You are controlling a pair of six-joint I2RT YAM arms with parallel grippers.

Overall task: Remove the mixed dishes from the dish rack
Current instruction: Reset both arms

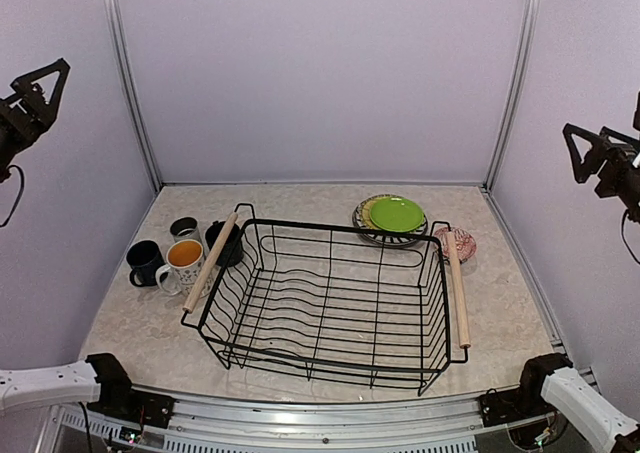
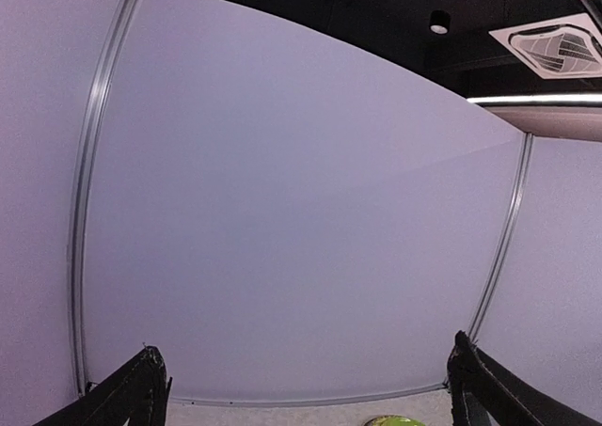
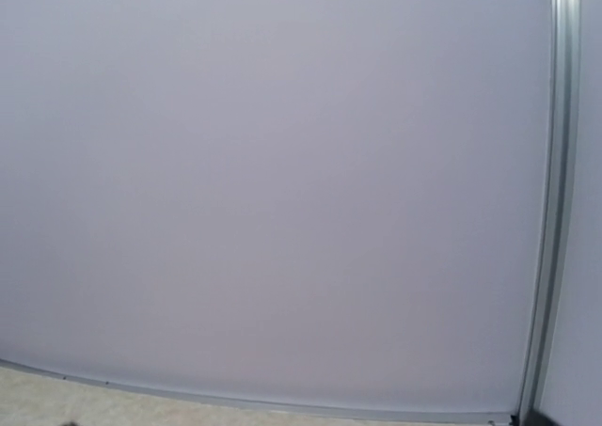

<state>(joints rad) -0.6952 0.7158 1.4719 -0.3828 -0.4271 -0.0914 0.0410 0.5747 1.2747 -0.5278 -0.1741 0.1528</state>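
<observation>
The dish rack [image 1: 335,228], a black wire basket with two wooden handles, stands mid-table with nothing in it. The mixed dishes lie around it. A dark blue mug [image 1: 145,261], a white patterned cup [image 1: 185,263], a grey-rimmed mug [image 1: 184,229] and a black mug [image 1: 226,243] stand to its left. A lime-green plate [image 1: 396,214] tops a stack of plates behind it, and its edge [image 2: 393,420] shows in the left wrist view. A patterned bowl [image 1: 458,241] sits at the right handle. My left gripper [image 1: 38,81] [image 2: 310,393] and right gripper [image 1: 585,153] hang high at the side walls, both open with nothing in them.
Pale walls with metal corner posts [image 1: 130,83] close in the table on three sides. The arms' bases [image 1: 110,383] sit at the near edge along a metal rail. The right wrist view shows only the back wall and a strip of tabletop.
</observation>
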